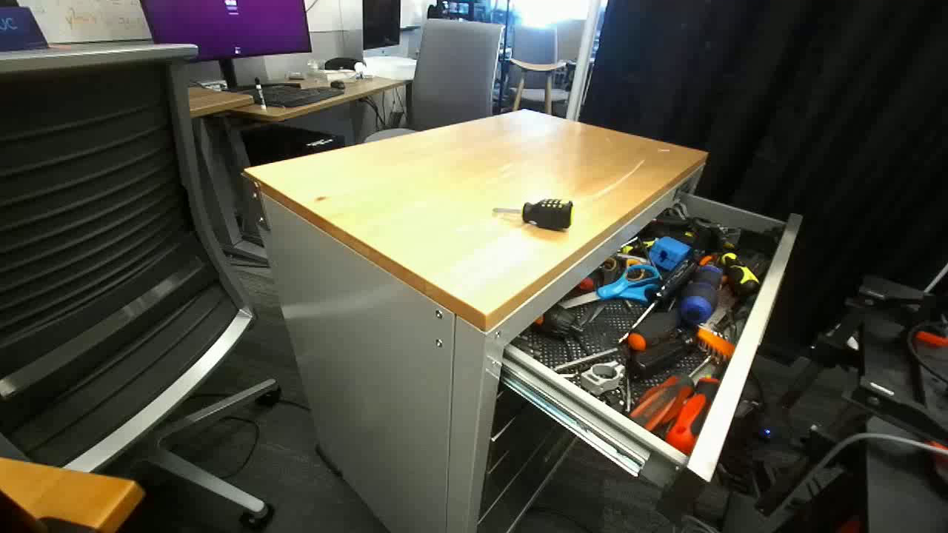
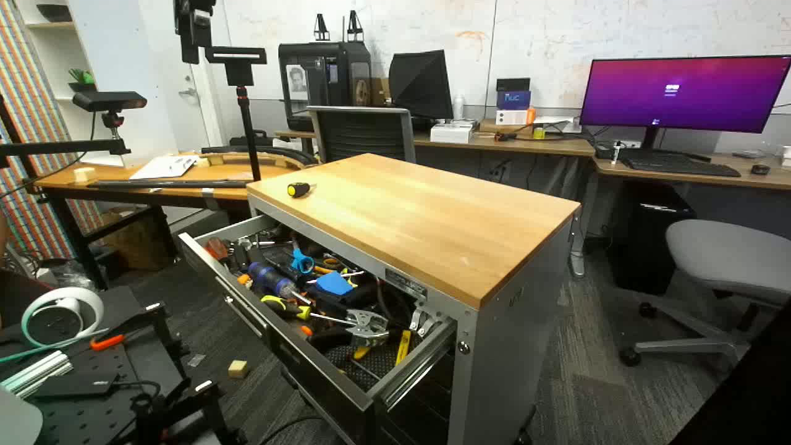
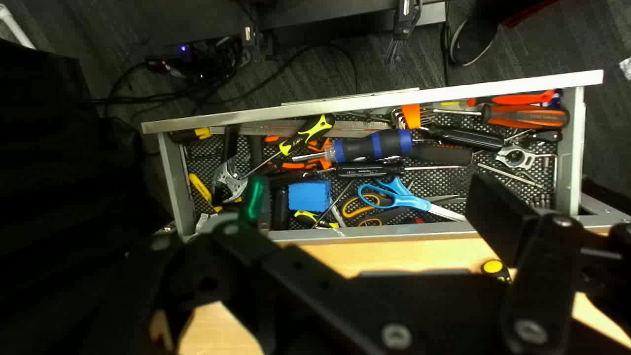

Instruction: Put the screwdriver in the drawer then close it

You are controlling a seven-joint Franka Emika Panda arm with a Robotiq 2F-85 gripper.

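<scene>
The screwdriver (image 1: 548,214) is a stubby black tool with yellow marks and a short metal shaft. It lies on the wooden cabinet top near the edge above the drawer. It shows in both exterior views, here as well (image 2: 298,190). In the wrist view its yellow handle end (image 3: 493,267) shows beside the right finger, partly hidden by the gripper. The drawer (image 1: 749,352) is the topmost one and stands pulled out, full of tools; its front also shows in an exterior view (image 2: 321,368) and the wrist view (image 3: 374,102). My gripper (image 3: 374,207) is open and empty, above the cabinet.
Blue scissors (image 3: 399,197), a blue-handled driver (image 3: 372,145) and orange-handled tools (image 3: 525,116) lie in the drawer. A black office chair (image 1: 111,244) stands beside the cabinet. A black cart (image 2: 93,377) with gear stands in front of the drawer. A black curtain (image 1: 711,81) hangs behind.
</scene>
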